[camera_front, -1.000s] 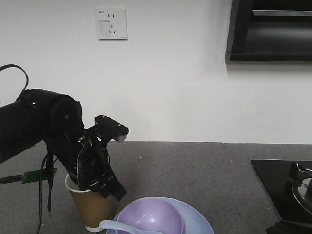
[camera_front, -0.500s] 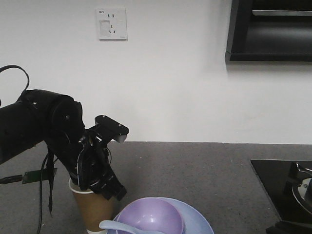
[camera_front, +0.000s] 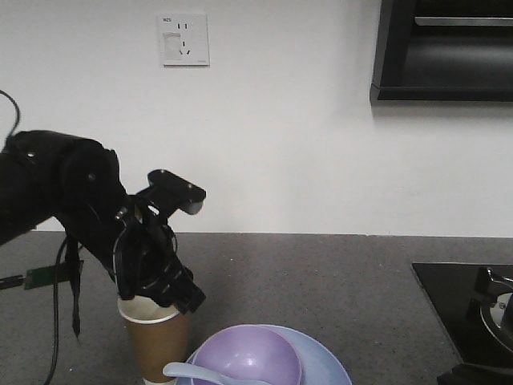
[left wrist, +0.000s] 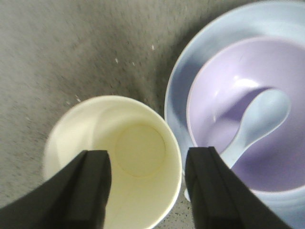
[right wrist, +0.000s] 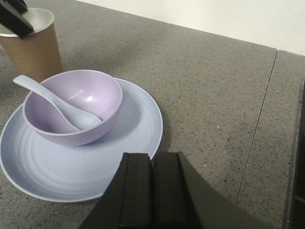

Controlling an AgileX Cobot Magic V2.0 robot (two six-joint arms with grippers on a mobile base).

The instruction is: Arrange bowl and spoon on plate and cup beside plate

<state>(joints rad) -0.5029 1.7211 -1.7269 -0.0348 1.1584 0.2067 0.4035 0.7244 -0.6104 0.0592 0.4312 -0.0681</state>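
Note:
The brown paper cup [camera_front: 156, 341] stands upright on the grey counter, close beside the left edge of the pale blue plate [camera_front: 325, 365]. The lavender bowl [camera_front: 248, 357] sits on the plate, and the pale spoon [camera_front: 184, 371] lies in it with its handle over the rim towards the cup. My left gripper [left wrist: 147, 164] hovers open just above the cup [left wrist: 128, 152], one finger over its mouth and the other over the gap to the plate [left wrist: 178, 95]. My right gripper [right wrist: 152, 160] is shut and empty in the air well to the right of the plate.
A black cooktop [camera_front: 465, 313] occupies the counter's right end. A dark cabinet [camera_front: 445, 48] hangs on the wall at the upper right. A seam [right wrist: 259, 119] runs across the counter to the right of the plate.
The left gripper has risen off the cup, and the near part of its rim now shows below the fingers. The cup stands a little further right, beside the plate. Bowl, spoon and plate are unmoved.

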